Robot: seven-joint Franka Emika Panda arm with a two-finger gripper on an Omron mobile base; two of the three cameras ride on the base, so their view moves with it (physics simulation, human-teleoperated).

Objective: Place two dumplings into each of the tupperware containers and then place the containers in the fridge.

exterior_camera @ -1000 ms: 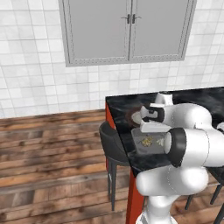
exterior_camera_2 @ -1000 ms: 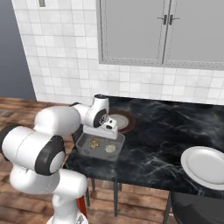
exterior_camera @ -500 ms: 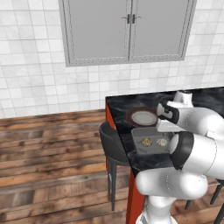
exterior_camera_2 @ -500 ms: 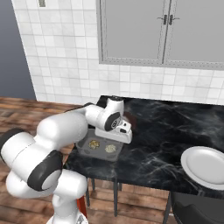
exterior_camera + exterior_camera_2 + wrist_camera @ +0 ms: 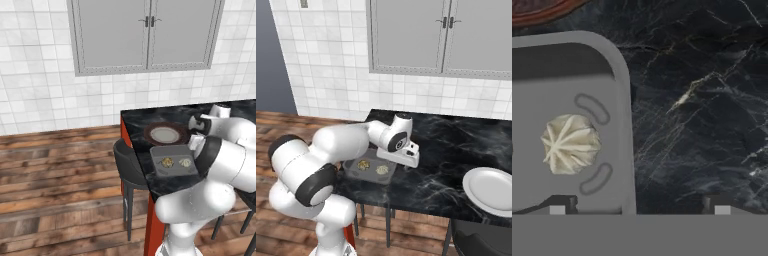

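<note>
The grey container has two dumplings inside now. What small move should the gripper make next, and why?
Probably it should come straight down over the container's right-hand wall to grasp it. Two dumplings already lie inside, and the open gripper is empty, with one fingertip above the container floor and the other above the counter.

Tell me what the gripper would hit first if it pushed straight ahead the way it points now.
Probably the right-hand rim of the grey tupperware container or the black marble counter just beside it. The open gripper straddles that rim, with one dumpling just inside; depth is hard to judge.
</note>
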